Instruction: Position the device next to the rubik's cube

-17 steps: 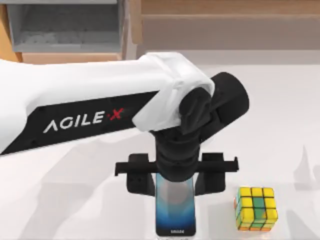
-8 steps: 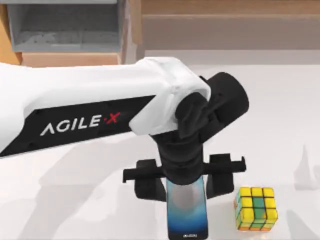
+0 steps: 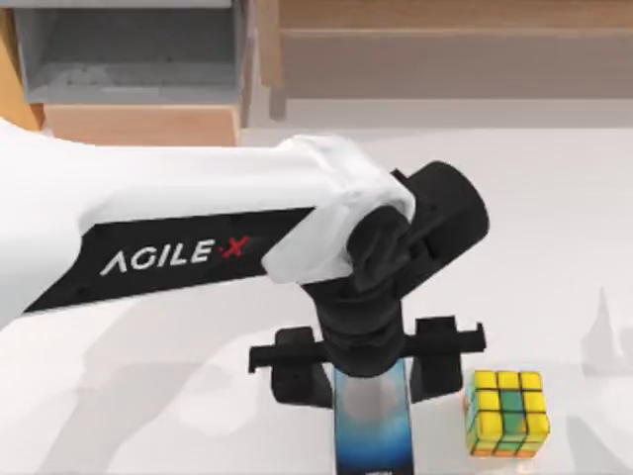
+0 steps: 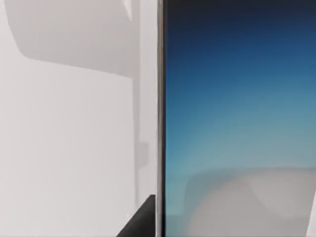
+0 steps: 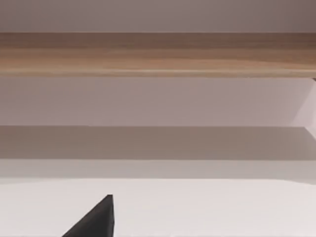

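The device (image 3: 372,421), a slim black phone with a blue-to-grey screen, lies lengthwise at the table's front edge, its lower end cut off by the picture's edge. My left gripper (image 3: 368,381) is shut on it, one black finger against each long side. The rubik's cube (image 3: 506,414), yellow and green on top, sits on the table to the right of the device with a narrow gap between them. In the left wrist view the device's screen (image 4: 237,123) is very close, beside the white table (image 4: 74,148). A dark part of my right gripper (image 5: 96,219) shows in the right wrist view, over the bare table.
A grey open box (image 3: 129,54) stands at the back left. A wooden ledge (image 3: 445,40) runs along the back, seen too as a wooden ledge (image 5: 158,54) in the right wrist view. My left arm (image 3: 168,247) spans the table's left half.
My left gripper has carried the device to the right, closer to the rubik's cube. The cube has not moved.
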Robot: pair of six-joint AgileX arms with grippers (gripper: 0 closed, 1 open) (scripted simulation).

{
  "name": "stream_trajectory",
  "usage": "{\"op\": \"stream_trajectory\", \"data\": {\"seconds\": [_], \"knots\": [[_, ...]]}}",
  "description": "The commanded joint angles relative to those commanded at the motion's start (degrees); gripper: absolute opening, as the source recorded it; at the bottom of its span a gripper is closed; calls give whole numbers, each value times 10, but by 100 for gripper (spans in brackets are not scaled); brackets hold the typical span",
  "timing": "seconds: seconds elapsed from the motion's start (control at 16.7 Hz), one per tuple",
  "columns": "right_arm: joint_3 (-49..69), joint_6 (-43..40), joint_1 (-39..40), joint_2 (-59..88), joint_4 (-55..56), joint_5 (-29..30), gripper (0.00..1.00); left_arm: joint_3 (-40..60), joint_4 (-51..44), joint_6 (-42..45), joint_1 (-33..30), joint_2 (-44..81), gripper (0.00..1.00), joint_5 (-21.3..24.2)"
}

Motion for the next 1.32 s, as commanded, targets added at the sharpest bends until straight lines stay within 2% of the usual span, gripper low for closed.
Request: {"op": "stream_trajectory", "data": {"seconds": [0.3, 0.66, 1.32], "knots": [[0, 0, 0, 0, 0, 0, 100, -23, 15, 6, -1, 27, 0, -49], [0, 0, 0, 0, 0, 0, 100, -30, 16, 7, -1, 34, 0, -55], [0, 0, 0, 0, 0, 0, 100, -30, 16, 7, -1, 34, 83, -55]]}}
